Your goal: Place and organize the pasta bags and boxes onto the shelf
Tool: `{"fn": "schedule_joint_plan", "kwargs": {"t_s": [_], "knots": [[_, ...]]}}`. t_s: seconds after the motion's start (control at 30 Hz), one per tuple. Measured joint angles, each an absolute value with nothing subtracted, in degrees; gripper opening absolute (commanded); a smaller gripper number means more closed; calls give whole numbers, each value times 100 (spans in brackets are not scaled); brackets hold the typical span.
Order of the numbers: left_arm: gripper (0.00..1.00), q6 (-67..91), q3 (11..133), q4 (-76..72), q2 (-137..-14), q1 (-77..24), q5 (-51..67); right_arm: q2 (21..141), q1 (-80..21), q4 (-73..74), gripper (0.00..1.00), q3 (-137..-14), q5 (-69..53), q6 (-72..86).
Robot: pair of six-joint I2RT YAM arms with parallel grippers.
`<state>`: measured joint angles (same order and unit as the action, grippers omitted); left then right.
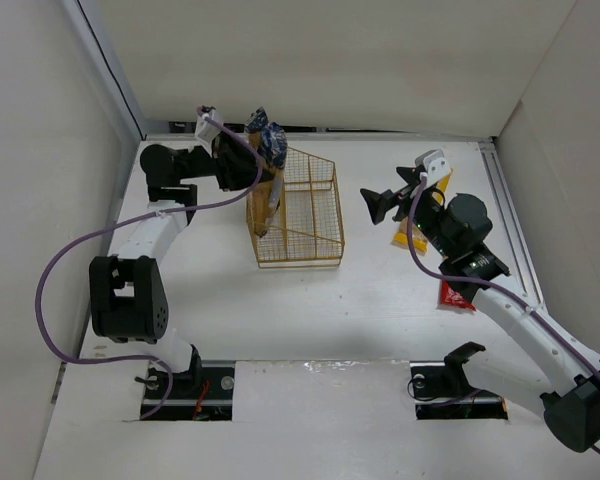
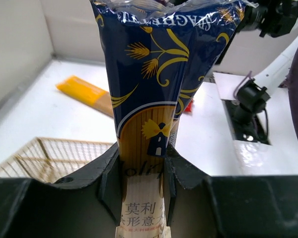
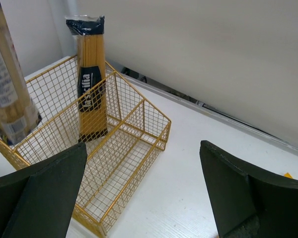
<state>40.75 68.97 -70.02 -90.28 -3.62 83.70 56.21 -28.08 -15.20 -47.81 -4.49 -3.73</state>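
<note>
1 black-topped spaghetti pack (image 3: 92, 74) stands upright in the gold wire-mesh shelf (image 3: 134, 148). The left gripper (image 2: 141, 173), jaws clamped on a glossy blue-ended pack (image 2: 149, 74), holds a 2nd with its lower end in the left side. The plain yellow pack (image 2: 84, 91) and red-ended pack (image 1: 453, 295) lie flat at right, yet to be shelved, beside the right gripper (image 1: 385, 203), jaws wide apart.

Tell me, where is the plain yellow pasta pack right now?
In the top view, the yellow pack lies on the table to the right of the wire rack, partly hidden beneath the right arm.
</note>
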Motion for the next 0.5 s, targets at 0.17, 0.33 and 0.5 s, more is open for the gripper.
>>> {"fn": "schedule_joint_plan", "kwargs": {"t_s": [0.17,0.33,0.5], "knots": [[0,4121,6333,-7054,-9109,-353,8385,5621,-2808,-1441,99,-4779,-449,-388],[0,4239,6235,-7199,-9207,-336,8335,5625,-2808,-1400,99,-4779,-451,-388],[0,4602,6235,-7387,-9577,-349,8224,5640,-2808,-1385,99,-4779,-451,-386]]}}
